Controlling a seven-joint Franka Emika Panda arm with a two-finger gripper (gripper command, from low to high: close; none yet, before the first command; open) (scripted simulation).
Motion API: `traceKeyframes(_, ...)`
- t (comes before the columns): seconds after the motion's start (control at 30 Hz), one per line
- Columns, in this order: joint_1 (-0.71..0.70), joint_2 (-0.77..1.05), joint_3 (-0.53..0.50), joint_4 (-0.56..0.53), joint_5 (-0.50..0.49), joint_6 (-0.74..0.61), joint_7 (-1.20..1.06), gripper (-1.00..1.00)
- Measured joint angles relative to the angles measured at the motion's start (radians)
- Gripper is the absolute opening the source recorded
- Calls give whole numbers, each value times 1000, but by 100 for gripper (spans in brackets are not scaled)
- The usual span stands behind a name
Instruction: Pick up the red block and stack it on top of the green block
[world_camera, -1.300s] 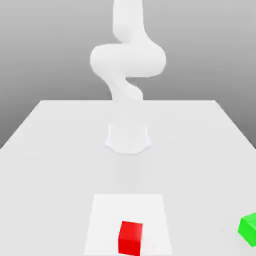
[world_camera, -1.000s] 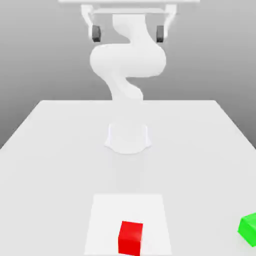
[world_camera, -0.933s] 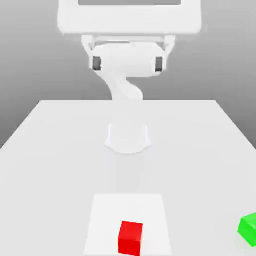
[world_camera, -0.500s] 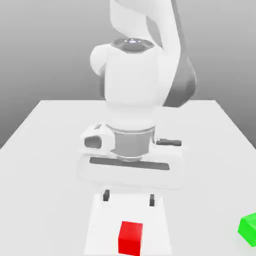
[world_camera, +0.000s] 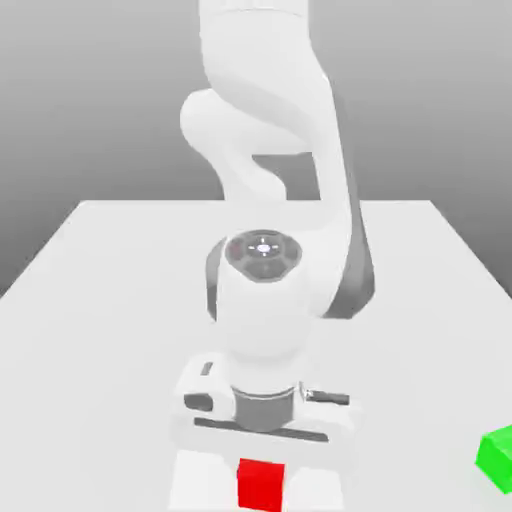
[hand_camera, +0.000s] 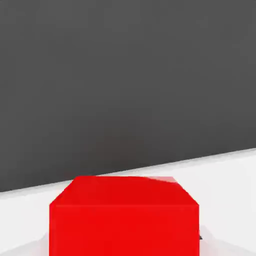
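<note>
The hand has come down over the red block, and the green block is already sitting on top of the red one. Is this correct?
Not quite. The green block is not on the red block; the exterior view shows it resting apart on the table, near that view's right edge. The hand is indeed down over the red block.

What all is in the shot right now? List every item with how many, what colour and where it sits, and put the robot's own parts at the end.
red block: one, bright red, on the white patch at the table's near edge, directly under the end effector.
green block: one, bright green, near edge of the table at the exterior view's right, apart from the red one.
patch: one, white, flat on the table under the red block.
table: one, pale grey.
arm: one, white, bent forward and down.
end effector: one, white and grey, shut on the red block.
</note>
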Motion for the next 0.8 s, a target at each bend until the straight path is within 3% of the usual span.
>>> traceKeyframes(0.13,13,-105,19,-7,12,-99,22,-100)
traceKeyframes(0.67,392,-69,162,174,-47,-251,665,-100)
traceKeyframes(0.8,448,21,152,198,-87,-184,754,-100)
